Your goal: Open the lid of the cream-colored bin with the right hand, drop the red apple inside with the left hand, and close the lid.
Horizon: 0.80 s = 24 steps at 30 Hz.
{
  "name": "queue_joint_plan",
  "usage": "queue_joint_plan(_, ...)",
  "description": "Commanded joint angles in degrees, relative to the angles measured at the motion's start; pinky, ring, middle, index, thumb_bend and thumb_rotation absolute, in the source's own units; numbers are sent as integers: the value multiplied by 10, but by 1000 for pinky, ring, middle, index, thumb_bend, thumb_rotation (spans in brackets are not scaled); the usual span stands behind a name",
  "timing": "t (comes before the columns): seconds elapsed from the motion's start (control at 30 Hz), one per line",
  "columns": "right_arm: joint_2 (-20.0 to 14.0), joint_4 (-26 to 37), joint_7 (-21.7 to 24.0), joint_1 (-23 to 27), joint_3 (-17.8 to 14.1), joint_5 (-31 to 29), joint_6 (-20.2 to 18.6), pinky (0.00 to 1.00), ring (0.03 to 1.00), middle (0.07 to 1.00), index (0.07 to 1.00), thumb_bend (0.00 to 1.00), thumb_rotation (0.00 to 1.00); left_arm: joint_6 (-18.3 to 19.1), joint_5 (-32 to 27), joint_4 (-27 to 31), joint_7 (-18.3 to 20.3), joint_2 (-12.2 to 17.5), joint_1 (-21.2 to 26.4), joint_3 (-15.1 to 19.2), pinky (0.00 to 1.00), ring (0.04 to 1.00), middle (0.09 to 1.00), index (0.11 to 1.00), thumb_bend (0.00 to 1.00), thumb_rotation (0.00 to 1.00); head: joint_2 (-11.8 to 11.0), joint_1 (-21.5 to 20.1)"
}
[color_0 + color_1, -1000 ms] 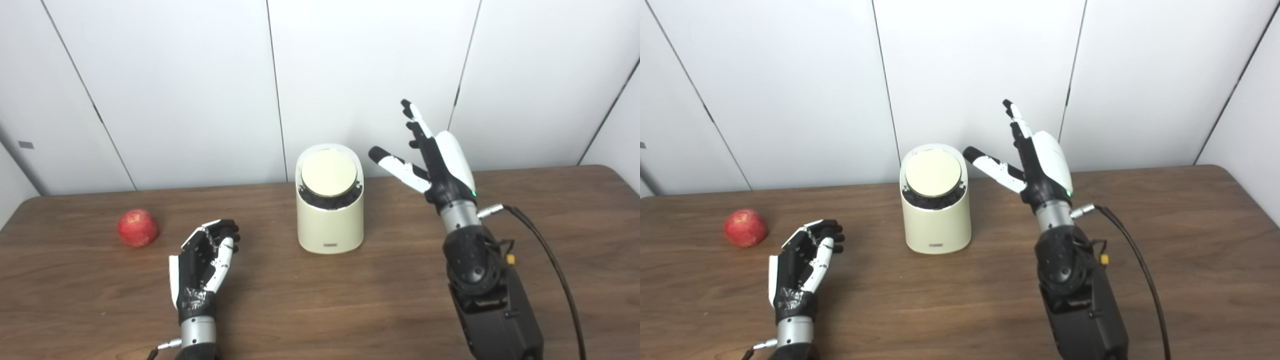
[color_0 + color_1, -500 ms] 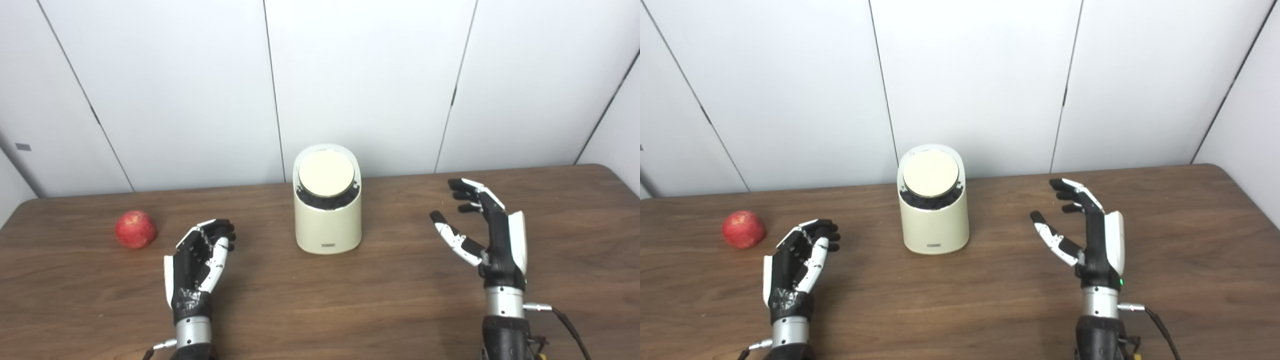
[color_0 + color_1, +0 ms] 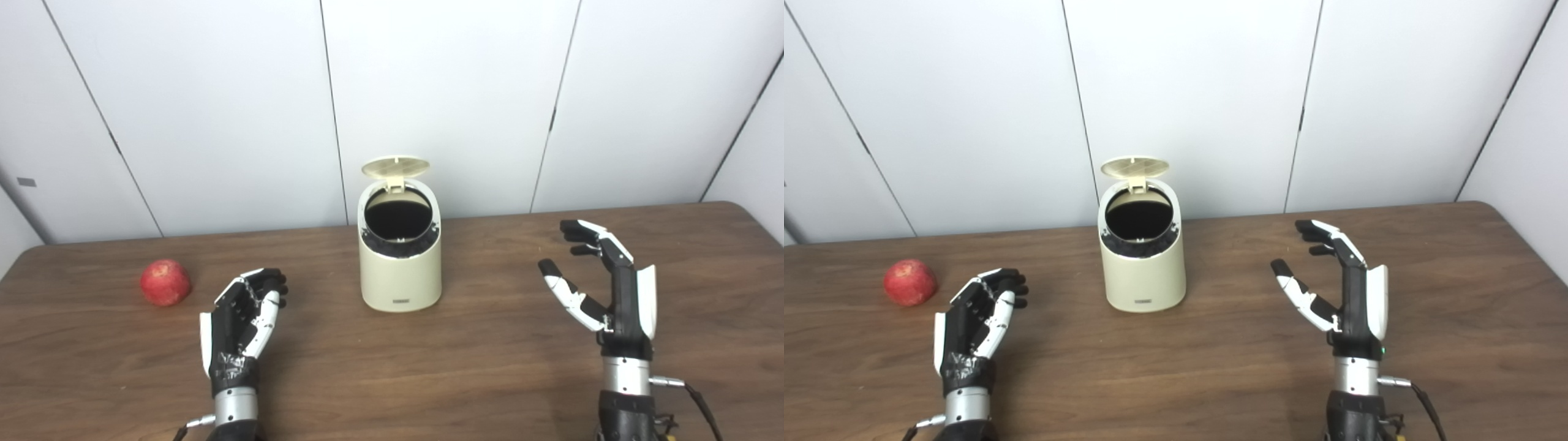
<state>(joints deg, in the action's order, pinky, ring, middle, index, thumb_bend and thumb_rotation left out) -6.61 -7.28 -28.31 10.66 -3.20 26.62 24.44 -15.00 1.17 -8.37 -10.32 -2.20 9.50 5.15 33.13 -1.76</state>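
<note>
The cream-colored bin [image 3: 400, 269] stands at the table's middle back with its round lid [image 3: 395, 166] flipped up behind a dark open mouth. The red apple [image 3: 165, 282] lies on the table far left, apart from both hands. My left hand [image 3: 240, 321] rests near the front left, palm up, fingers loosely curled and holding nothing, to the right of the apple. My right hand [image 3: 606, 288] is upright at the front right, fingers half curled, empty, well to the right of the bin.
The brown wooden table [image 3: 392, 367] runs across the whole view, with white wall panels [image 3: 459, 92] close behind the bin. A black cable [image 3: 698, 398] trails from the right wrist at the bottom right.
The bin's lid has sprung from shut to upright, baring the dark inside. The right hand came down from beside the bin to the front right. The left hand and apple stayed put.
</note>
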Motion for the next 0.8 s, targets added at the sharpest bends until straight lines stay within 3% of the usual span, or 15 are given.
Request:
queue_joint_plan(0.0,4,-5,1,-23,0,-7,14,515,626,660,656,324,328,-18,-1,-4,4,6,-6,3,535,590,611,592,294,281,1,-1)
queue_joint_plan(0.23,1,-16,5,-27,3,-16,21,555,658,680,678,318,272,-25,20,7,-4,8,-9,1,533,590,609,590,296,293,0,11)
queue_joint_plan(0.33,1,-17,7,-28,3,-24,21,547,654,679,681,320,233,-45,78,34,-24,14,-13,-4,550,608,624,606,333,229,-1,21)
queue_joint_plan(0.43,1,-17,8,-30,0,-23,17,553,654,682,679,318,243,-61,185,81,-71,22,-12,3,512,611,634,644,518,271,-1,28)
queue_joint_plan(0.47,2,-16,7,-30,0,-19,15,548,652,682,677,319,258,-52,243,103,-97,26,-10,8,546,640,659,683,586,283,-1,30)
queue_joint_plan(0.53,1,-19,3,-30,0,-17,19,540,649,681,666,321,258,-27,331,142,-133,38,-2,20,735,786,796,840,728,367,-2,32)
queue_joint_plan(0.6,2,-20,4,-30,1,-20,21,555,654,680,654,314,243,2,388,175,-151,54,11,36,916,929,912,941,808,402,-3,34)
queue_joint_plan(0.7,1,-20,3,-30,3,-22,22,548,649,676,651,316,221,37,418,199,-157,79,29,57,945,960,945,974,860,432,-5,37)
queue_joint_plan(0.77,-4,-30,-4,-27,8,-26,24,548,647,674,652,316,210,55,408,203,-152,102,47,74,958,968,956,988,882,428,-11,47)
